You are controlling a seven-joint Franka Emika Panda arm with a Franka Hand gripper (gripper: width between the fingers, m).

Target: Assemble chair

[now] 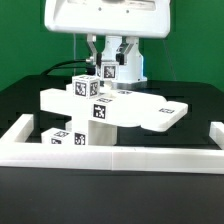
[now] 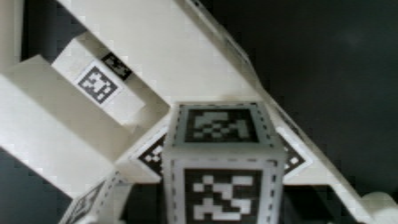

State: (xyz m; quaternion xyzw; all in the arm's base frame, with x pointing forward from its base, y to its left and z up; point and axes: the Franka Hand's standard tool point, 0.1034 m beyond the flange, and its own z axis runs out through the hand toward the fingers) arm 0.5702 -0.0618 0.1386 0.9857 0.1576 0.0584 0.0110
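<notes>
**Operator:** How far along are you with the chair?

**Observer:** Partway, by my reading. You have the seat plate (image 1: 140,107) lying flat and raised off the black bench (image 1: 190,160), and one square leg stands up out of it, toward the exterior view's left. Another loose part (image 1: 66,136) with tags lies on the bench under the plate's edge, close to the border wall (image 1: 110,156).

**Operator:** And the arm?

**Observer:** Your gripper (image 1: 108,68) holds a second tagged leg behind the standing one, above the plate. The jaws are clamped on it; it shows between the fingertips in the exterior view, and the wrist view shows only a tagged square leg (image 2: 222,170) end-on with white bars (image 2: 169,55) beyond it.

**Operator:** What is left?

**Observer:** I'd judge a good deal: more legs to seat, the bars and the piece on the bench to join. Whether the one standing leg is fully seated, you cannot confirm from here.
</notes>
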